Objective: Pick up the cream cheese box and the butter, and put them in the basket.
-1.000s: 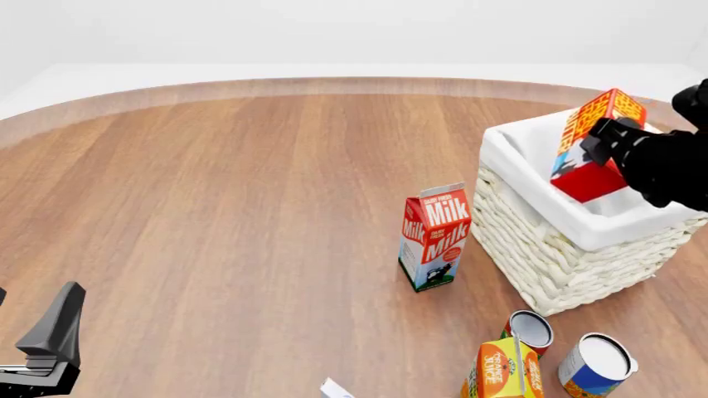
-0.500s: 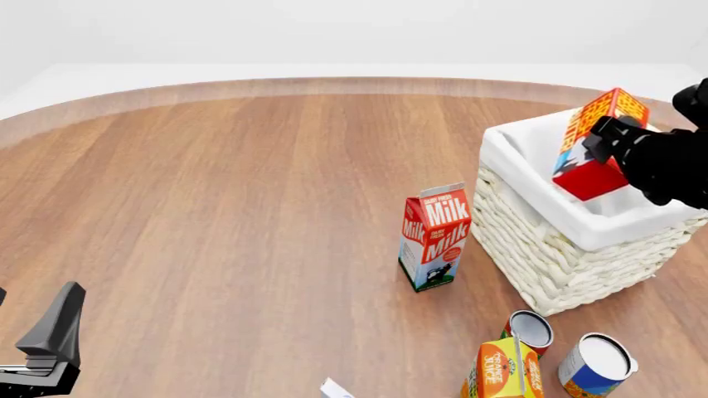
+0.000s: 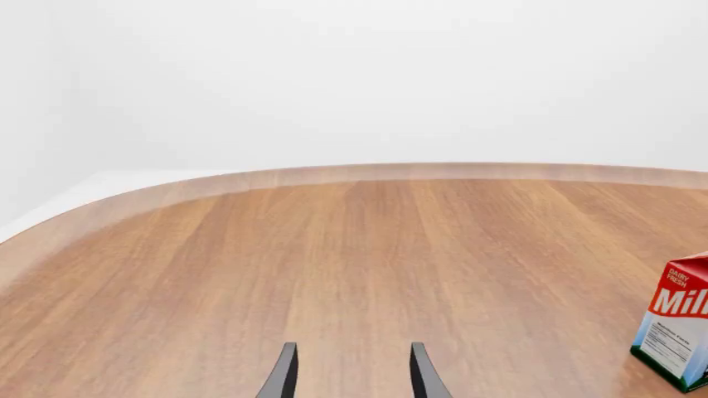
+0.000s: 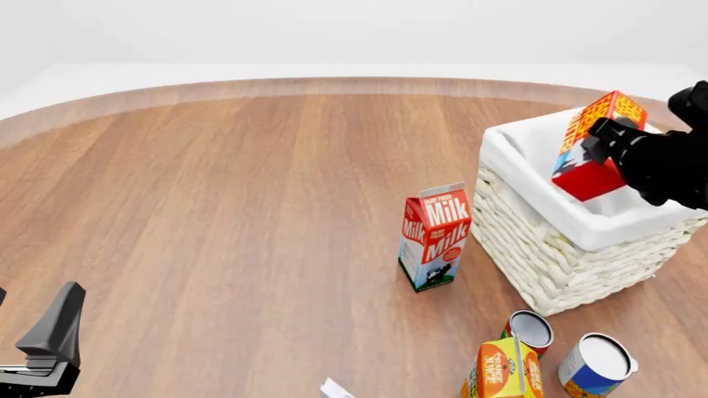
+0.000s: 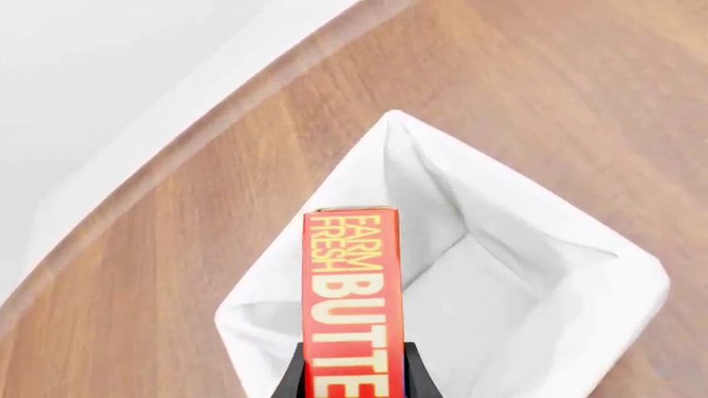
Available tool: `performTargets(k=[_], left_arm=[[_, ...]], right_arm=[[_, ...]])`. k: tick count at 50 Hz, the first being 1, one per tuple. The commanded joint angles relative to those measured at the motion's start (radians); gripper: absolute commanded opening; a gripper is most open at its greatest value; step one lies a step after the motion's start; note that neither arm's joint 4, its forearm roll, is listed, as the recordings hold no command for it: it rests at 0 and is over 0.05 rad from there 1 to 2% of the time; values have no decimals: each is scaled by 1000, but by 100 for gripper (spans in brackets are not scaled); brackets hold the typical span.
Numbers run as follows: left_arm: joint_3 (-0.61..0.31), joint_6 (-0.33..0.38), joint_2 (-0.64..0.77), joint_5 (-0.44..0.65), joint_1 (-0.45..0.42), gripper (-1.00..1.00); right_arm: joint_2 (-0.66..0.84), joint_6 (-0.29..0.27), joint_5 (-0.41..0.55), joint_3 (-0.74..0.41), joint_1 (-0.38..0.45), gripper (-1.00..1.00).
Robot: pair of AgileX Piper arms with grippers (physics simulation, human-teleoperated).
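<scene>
While viewed from the arms' own side of a round wooden table (image 4: pixel 221 232), nearest edge first: left gripper (image 4: pixel 50 348) low at the near left corner, well apart from everything, its two dark fingers (image 3: pixel 284 377) spread open with only bare wood between them, holding nothing. Along the near edge toward the right, a small white and pale-blue corner of the cream cheese box (image 4: pixel 335 388), mostly cut off by the frame. Just right of it, an orange juice carton (image 4: pixel 506 371), then two tin cans, one small (image 4: pixel 530 329) and one larger (image 4: pixel 596 363), close together. Farther in, near the table's middle, an upright red-and-white milk carton (image 4: pixel 435 236), standing just beside the basket's left wall. Farther right, the basket (image 4: pixel 553 249), white wicker with white cloth lining folded over the rim. Above its open interior, the butter (image 4: pixel 592 149), tilted, one end pointing down into the lining, not visibly touching it. Right gripper (image 4: pixel 608 141) clamped on the butter's narrow sides, black arm entering from the right edge.
</scene>
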Motion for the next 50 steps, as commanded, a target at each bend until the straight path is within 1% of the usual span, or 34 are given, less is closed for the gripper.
performTargets(k=[1,14,33,42,43,50], left_arm=[[0,0,0,0,0,100],[0,0,0,0,0,100],[0,0,0,0,0,100],[0,0,0,0,0,100],[0,0,0,0,0,100],[0,0,0,0,0,100]], right_arm=[[15,10,-18,-26,-1,-100],[27,11,-27,-29,5,-100],[60,10,-58,-23,-14,-100],[82,11,-51,-37,-29,-100],[82,19,-56,-33,-26,100],[80,29,-59,-25,-13,100]])
